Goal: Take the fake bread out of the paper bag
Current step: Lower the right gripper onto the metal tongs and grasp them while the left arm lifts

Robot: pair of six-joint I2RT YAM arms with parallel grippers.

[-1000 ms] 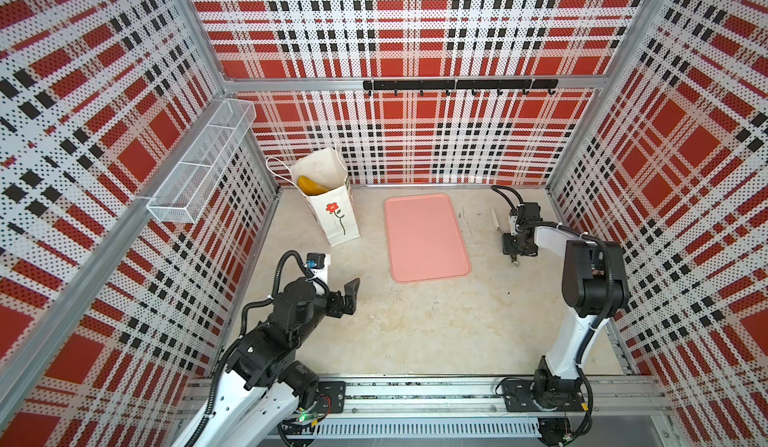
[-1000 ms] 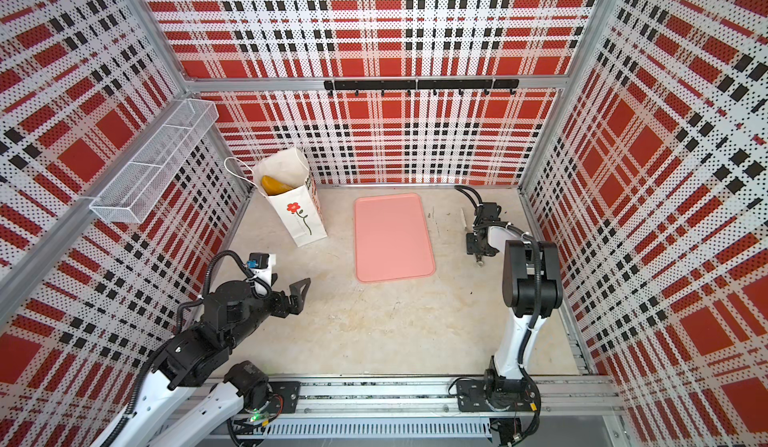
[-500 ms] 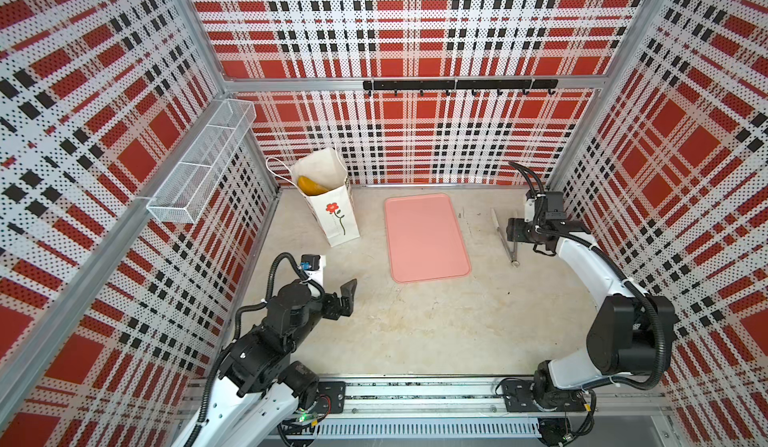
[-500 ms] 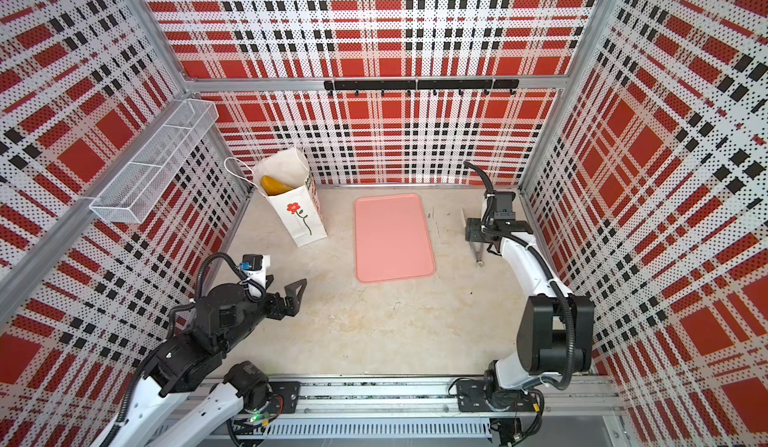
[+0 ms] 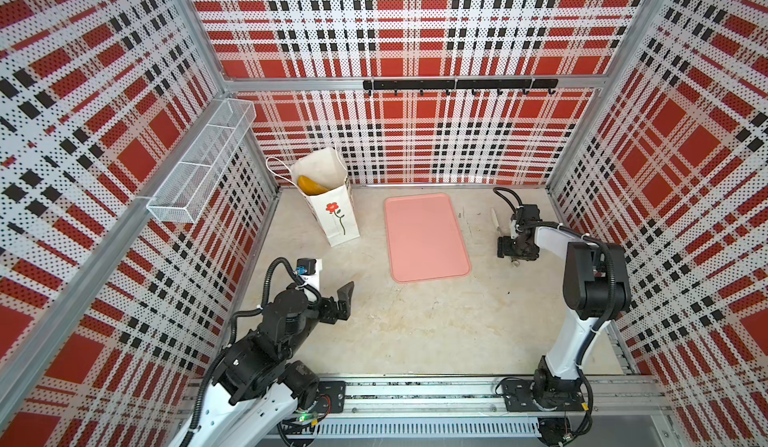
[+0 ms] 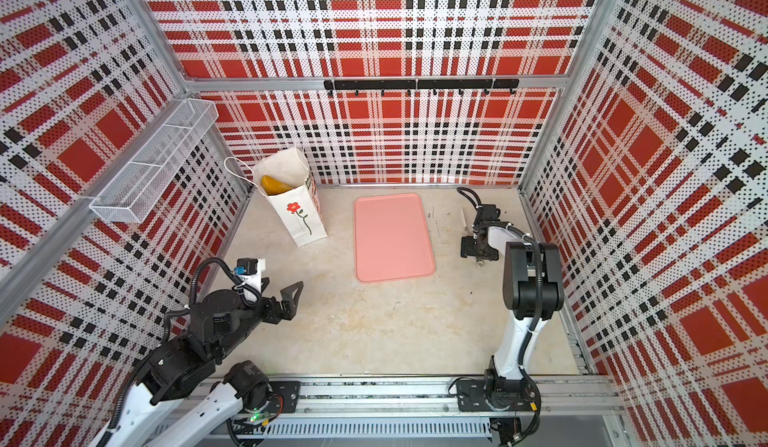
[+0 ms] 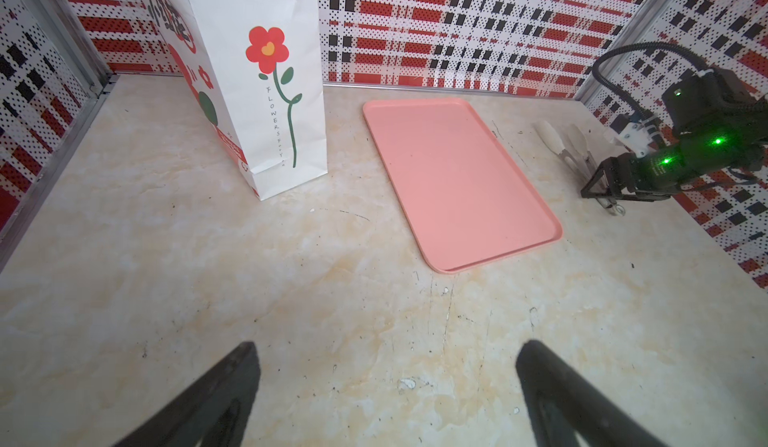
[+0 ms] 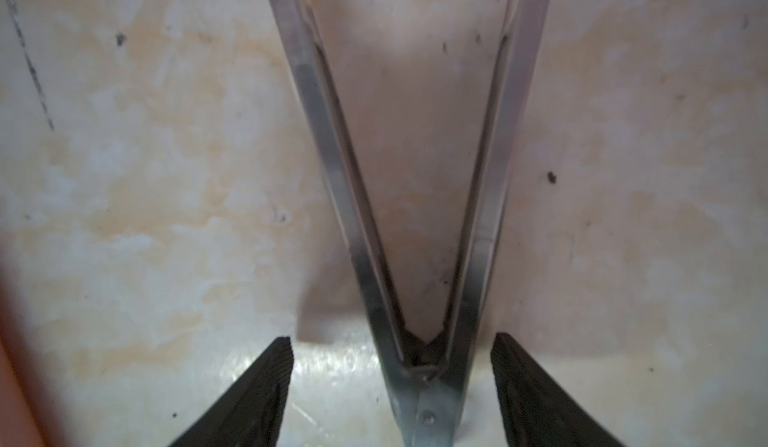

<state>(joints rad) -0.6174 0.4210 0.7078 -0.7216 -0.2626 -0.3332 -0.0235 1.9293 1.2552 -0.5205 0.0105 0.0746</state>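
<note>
We find the paper bag (image 5: pixel 332 212) standing upright to the left of the pink tray (image 5: pixel 424 237), beside its far end. One golden fake bread (image 5: pixel 311 185) shows in the bag's open mouth; any others are hidden below. We judge the bread light and fairly firm with a smooth skin, so we would take it across its narrow middle, not by a rounded end. The bag is thin paper, likely to tip or crumple, and wants steadying at the rim. Right of the tray, metal tongs (image 8: pixel 415 216) lie on the table (image 5: pixel 415 328). Our right pincer (image 8: pixel 390 339) straddles their hinged end, released, touching neither arm. Our left pincer (image 7: pixel 388 344) hovers in front of the bag, spread wide and empty.
</note>
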